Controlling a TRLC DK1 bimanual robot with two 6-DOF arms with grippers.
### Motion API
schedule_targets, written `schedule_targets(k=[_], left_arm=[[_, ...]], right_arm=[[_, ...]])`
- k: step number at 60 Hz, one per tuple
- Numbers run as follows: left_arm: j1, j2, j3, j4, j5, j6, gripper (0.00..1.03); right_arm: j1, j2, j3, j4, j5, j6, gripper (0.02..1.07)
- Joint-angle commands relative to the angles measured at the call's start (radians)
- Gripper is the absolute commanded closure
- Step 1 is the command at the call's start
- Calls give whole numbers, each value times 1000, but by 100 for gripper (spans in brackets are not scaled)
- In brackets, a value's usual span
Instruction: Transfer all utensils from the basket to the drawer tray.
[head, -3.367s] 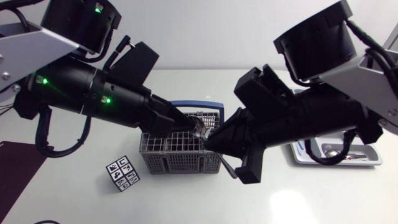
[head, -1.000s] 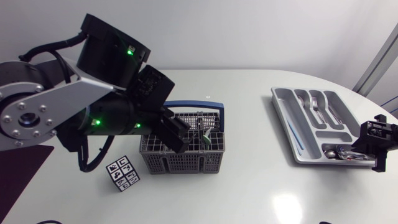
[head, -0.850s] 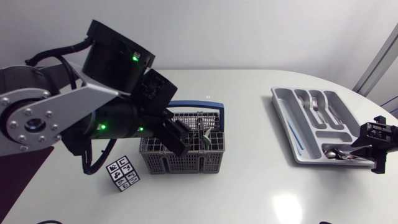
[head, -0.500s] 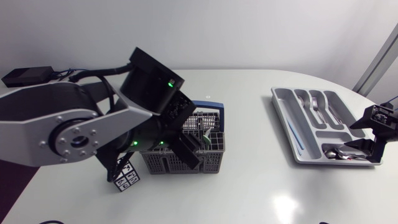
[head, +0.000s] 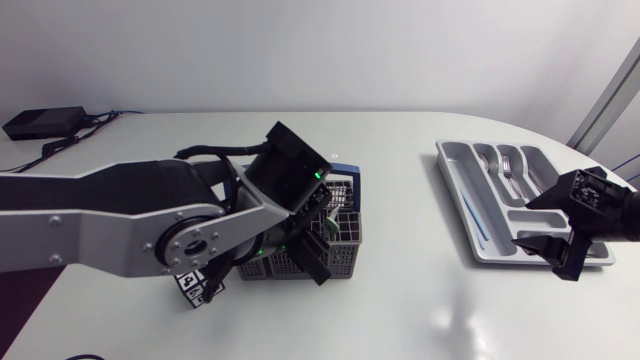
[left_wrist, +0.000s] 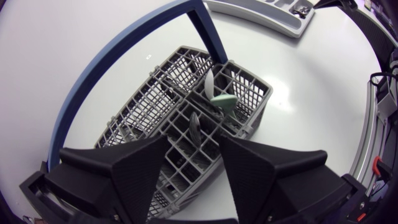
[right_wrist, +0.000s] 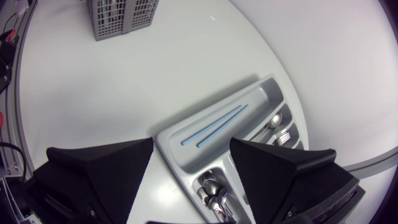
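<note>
Three pieces stand in the basket (left_wrist: 258, 106), a white utensil, a pale green utensil (left_wrist: 219, 99) and a dark utensil (left_wrist: 195, 124), just under the left gripper (left_wrist: 193, 149), its fingers spread and empty. Over the drawer tray (right_wrist: 261, 87), the right gripper (right_wrist: 191, 146) hangs released above the spoons (right_wrist: 211, 186).

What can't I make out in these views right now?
- Head view: the left arm covers most of the basket, so remaining utensils cannot be counted.
- Left wrist view: the dark utensil sits deep in the basket; its type is unclear.
- Head view: the right end effector hides the tray's spoon compartment.
- Right wrist view: the spoons are partly hidden by that end effector.
</note>
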Motion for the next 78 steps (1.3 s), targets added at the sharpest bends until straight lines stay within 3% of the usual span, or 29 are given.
schedule_targets(k=[1,5,27,78], left_arm=[[-6,35,27,19,-22,21,49],[-6,44,29,26,-38,22,50],[-13,68,18,92,-65,48,99],[-46,-119,-32,137,-150,133,100]], right_arm=[[48,-67,-57,-10,-4,54,16],[80,-104,-78,-10,2,75,16],[175,-204,-137,-27,31,127,16],[250,-245,-157,-34,57,183,16]])
